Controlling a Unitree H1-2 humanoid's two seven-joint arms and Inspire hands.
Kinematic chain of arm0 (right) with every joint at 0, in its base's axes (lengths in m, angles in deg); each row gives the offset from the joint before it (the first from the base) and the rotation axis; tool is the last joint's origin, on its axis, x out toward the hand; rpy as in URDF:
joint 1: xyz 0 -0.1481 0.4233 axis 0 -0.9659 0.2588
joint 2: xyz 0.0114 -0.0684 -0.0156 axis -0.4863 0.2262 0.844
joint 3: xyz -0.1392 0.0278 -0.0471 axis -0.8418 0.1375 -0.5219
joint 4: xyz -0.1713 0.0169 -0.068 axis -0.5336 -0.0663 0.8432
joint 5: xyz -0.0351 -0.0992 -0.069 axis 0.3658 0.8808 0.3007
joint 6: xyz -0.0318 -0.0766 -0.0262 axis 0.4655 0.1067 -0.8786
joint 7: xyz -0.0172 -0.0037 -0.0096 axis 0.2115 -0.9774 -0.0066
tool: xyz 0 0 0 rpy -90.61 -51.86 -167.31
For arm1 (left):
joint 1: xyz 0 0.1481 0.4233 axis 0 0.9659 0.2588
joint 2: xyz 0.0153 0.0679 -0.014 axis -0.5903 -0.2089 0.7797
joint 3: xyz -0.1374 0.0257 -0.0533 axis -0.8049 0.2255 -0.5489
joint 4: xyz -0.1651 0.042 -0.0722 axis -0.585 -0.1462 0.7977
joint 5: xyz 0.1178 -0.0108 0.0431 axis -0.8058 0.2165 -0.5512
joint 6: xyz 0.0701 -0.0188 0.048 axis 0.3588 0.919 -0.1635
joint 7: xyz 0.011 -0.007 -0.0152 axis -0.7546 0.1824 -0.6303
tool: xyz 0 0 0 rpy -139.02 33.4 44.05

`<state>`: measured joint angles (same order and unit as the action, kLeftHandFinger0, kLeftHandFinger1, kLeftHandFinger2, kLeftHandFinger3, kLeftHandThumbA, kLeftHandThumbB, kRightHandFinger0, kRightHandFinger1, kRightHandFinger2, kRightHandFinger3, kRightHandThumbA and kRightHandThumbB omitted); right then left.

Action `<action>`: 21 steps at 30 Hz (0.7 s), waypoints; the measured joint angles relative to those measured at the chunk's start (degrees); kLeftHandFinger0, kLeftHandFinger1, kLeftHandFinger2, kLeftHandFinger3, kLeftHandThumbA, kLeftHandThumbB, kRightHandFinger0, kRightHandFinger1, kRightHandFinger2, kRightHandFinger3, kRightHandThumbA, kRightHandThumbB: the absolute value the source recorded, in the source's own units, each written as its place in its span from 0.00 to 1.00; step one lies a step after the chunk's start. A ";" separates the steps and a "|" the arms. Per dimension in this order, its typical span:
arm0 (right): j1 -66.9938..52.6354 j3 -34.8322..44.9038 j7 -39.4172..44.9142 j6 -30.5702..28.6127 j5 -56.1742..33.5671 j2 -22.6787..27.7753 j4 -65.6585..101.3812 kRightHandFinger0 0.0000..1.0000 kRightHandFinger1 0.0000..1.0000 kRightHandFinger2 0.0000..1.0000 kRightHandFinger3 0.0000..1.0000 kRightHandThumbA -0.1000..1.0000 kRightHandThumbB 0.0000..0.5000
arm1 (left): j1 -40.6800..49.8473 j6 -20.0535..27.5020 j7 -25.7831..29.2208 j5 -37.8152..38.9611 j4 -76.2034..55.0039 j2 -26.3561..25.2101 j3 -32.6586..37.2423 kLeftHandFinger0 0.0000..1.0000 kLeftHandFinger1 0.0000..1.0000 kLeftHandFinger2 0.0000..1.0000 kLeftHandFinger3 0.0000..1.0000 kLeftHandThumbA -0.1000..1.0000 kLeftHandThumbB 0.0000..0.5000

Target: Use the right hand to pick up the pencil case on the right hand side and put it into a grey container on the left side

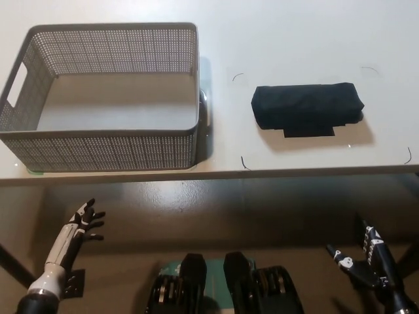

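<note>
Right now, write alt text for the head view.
A black pencil case lies on the right of a white table, apart from an empty grey mesh container on the left. Below the table edge, the white left robot hand and black right robot hand hang open.

At five o'clock you see the right hand [370,261] only in part: its arm leaves the picture at the bottom right corner, but the fingers [335,252] can be seen standing open. At seven o'clock the left hand [84,221] shows whole, but its arm is cut by the bottom edge. The worktop [294,39] runs out of the picture at top, left and right. Something green [34,171] peeps from under the grey container [105,147] at its near left corner; you cannot tell what it is.
</note>
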<state>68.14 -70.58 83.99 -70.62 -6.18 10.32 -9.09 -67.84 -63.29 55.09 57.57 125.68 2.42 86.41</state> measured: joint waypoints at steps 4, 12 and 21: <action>-0.84 -0.27 -0.27 -1.56 1.54 0.93 3.98 1.00 1.00 1.00 1.00 0.85 0.40 | -0.52 1.54 -0.04 -0.34 0.10 -0.49 0.24 0.71 0.81 0.84 0.97 1.00 1.00; -5.71 -0.91 -0.18 -1.73 3.77 2.19 17.73 1.00 1.00 1.00 1.00 0.93 0.62 | -0.74 2.00 -0.03 -0.54 0.33 -0.65 0.33 0.74 0.82 0.84 0.93 1.00 1.00; -11.29 -0.49 -0.06 -1.17 4.90 3.61 32.76 1.00 1.00 1.00 1.00 0.92 0.66 | -0.74 2.00 -0.08 -0.77 0.51 -0.65 0.35 0.72 0.80 0.83 0.93 1.00 1.00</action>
<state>56.86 -71.07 83.93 -71.79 -1.28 13.92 23.66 -68.58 -61.29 55.01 56.80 126.19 1.77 86.75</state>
